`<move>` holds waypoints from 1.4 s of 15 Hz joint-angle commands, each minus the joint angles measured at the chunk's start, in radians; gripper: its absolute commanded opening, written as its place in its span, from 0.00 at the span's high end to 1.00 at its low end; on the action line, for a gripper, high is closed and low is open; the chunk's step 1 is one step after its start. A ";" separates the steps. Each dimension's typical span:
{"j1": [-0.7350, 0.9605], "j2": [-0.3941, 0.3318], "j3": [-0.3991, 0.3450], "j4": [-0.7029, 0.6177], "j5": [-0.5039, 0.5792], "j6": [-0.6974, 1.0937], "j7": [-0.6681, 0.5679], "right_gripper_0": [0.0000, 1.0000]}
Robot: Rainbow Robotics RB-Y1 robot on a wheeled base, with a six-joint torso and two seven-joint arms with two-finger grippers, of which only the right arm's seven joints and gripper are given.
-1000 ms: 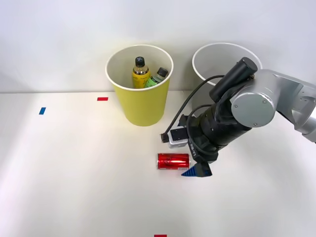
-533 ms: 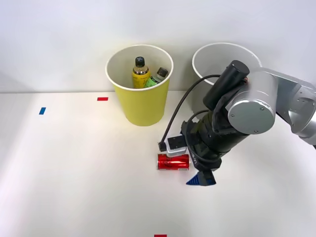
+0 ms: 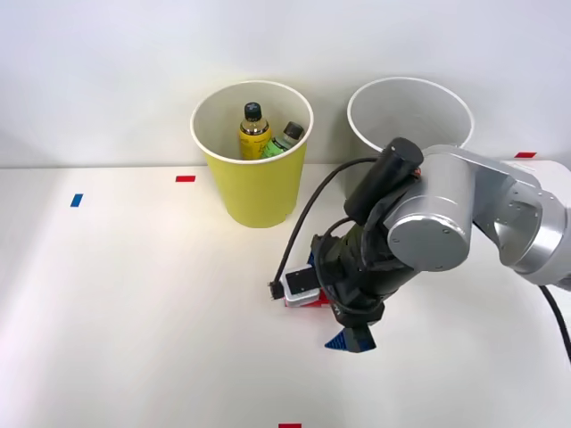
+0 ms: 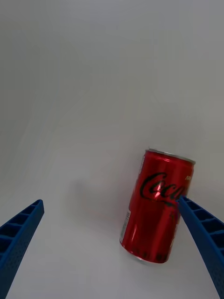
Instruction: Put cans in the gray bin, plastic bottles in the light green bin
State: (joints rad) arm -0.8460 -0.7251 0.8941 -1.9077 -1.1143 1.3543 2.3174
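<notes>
A red can (image 4: pixel 156 210) lies on its side on the white table. In the front view only a sliver of the can (image 3: pixel 306 304) shows under the wrist. My right gripper (image 4: pixel 109 202) is open above the table, and the can lies below its fingers, partly under one blue finger (image 4: pixel 205 229). From the front, the gripper (image 3: pixel 330 300) hangs in front of the gray bin (image 3: pixel 410 86). The light green bin (image 3: pixel 254 183) stands to its left and holds two plastic bottles, one with a yellow label (image 3: pixel 254 134) and one with a green label (image 3: pixel 285 139).
Small tape marks lie on the table: red (image 3: pixel 185 178), blue (image 3: pixel 76 200), another red one (image 3: pixel 289 426) at the front edge. A black cable (image 3: pixel 308 209) loops from the wrist. Open table stretches to the left of the can.
My right arm has shifted a little over the can. The wrist now covers most of the can in the front view. The can has not moved.
</notes>
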 commanded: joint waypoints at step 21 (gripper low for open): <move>-0.004 0.156 0.032 0.068 0.264 0.129 -0.118 0.01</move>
State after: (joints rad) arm -0.8485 -0.5790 0.9265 -1.8532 -0.8504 1.4834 2.2025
